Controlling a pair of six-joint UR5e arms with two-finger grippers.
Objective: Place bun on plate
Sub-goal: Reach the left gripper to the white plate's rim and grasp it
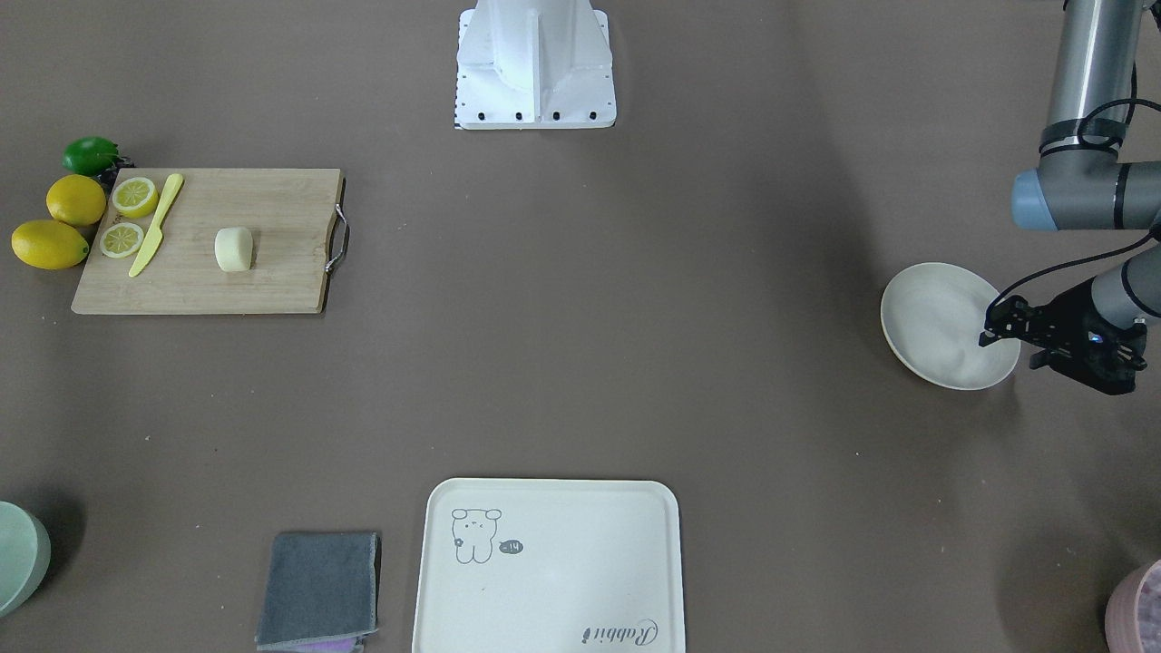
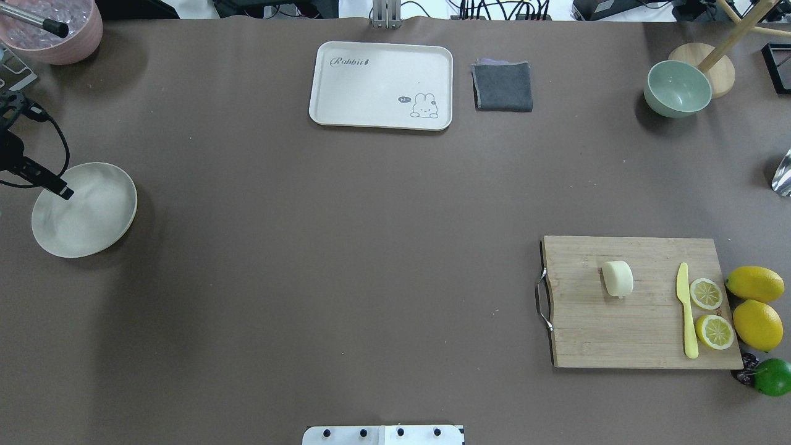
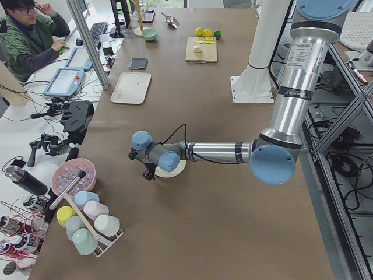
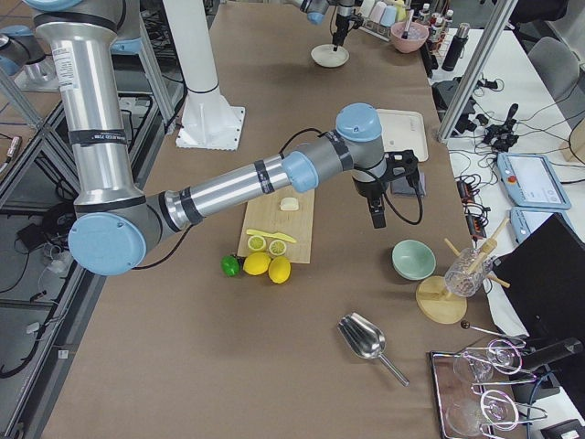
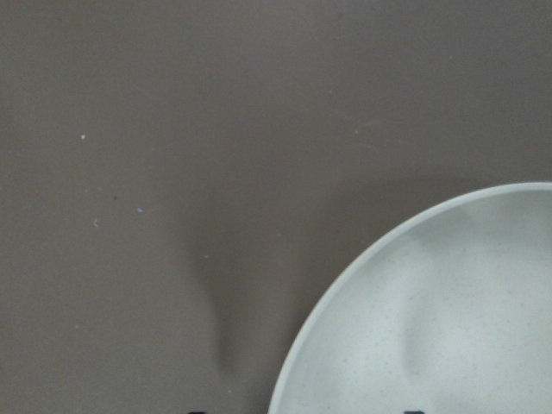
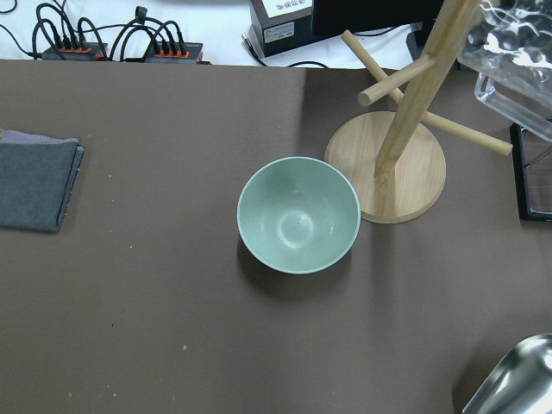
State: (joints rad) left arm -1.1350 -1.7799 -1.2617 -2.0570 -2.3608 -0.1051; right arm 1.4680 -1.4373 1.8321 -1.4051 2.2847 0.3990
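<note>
**Bun on the board, my left pincer at the plate**

From across the table, I saw the bun [image 1: 234, 248] lying on the wooden cutting board [image 1: 272, 277]. It was a smooth, pale cream lump, rounded, with one flat end. It sat apart from the yellow knife [image 1: 156, 225] and the two lemon slices [image 1: 134, 196] on the same board. The plate [image 1: 934, 313], round, off-white and plain, lay at the table's other end, well apart from the bun. My left pincer [image 1: 989, 328] hung over its rim.

From overhead, the bun lay around the middle of the board, between the metal handle and the knife. One dark tip of my left pincer reached over the plate's edge.

My left wrist camera showed the plate's raised rim curving through the lower right. Two dark tips at the bottom edge marked my jaws, wide apart and gripping nothing, with the rim between them.

From the right end, my right pincer [image 4: 377, 218] pointed down above the table just beside the board. Its jaws stood wide open. Its wrist camera looked down on a pale green bowl [image 6: 297, 214].
</note>
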